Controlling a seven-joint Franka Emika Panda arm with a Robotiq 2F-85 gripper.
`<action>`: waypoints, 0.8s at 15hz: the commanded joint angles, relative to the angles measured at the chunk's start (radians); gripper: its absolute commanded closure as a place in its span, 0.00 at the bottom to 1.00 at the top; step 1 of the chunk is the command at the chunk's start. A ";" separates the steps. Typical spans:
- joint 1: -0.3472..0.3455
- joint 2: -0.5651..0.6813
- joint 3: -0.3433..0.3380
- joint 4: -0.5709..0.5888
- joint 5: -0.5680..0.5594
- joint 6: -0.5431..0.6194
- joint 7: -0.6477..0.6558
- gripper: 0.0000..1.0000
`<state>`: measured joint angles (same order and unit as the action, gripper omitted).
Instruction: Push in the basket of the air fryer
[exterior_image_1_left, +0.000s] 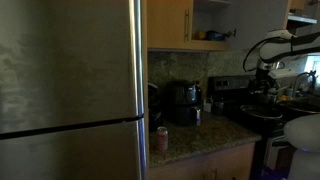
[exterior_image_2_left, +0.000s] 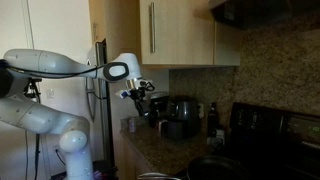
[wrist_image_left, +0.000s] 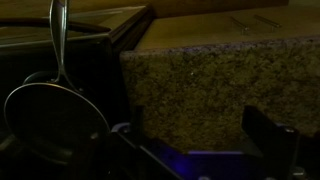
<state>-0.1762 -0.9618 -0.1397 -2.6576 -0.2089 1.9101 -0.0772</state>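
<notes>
The black air fryer (exterior_image_1_left: 183, 102) stands on the granite counter against the backsplash. In an exterior view it (exterior_image_2_left: 183, 108) shows its basket (exterior_image_2_left: 180, 128) sticking out at the front. My gripper (exterior_image_2_left: 140, 93) hangs in the air above the counter, apart from the fryer; it also shows in an exterior view (exterior_image_1_left: 262, 84) over the stove side. In the wrist view my gripper (wrist_image_left: 197, 140) is open and empty, with its two dark fingers over speckled granite (wrist_image_left: 200, 80). The air fryer is out of the wrist view.
A large steel fridge (exterior_image_1_left: 70, 90) fills the near side. A red can (exterior_image_1_left: 162, 138) stands on the counter edge. A pan with a long handle (wrist_image_left: 55, 115) sits on the black stove. Wooden cabinets (exterior_image_2_left: 185, 30) hang above. Another dark appliance (exterior_image_2_left: 160, 106) stands beside the fryer.
</notes>
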 joint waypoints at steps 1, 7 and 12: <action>0.004 0.000 -0.002 0.003 -0.002 -0.004 0.003 0.00; 0.004 0.000 -0.002 0.003 -0.002 -0.004 0.003 0.00; 0.063 -0.004 0.035 -0.005 0.067 0.014 0.039 0.00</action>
<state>-0.1639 -0.9758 -0.1270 -2.6571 -0.1990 1.9182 -0.0642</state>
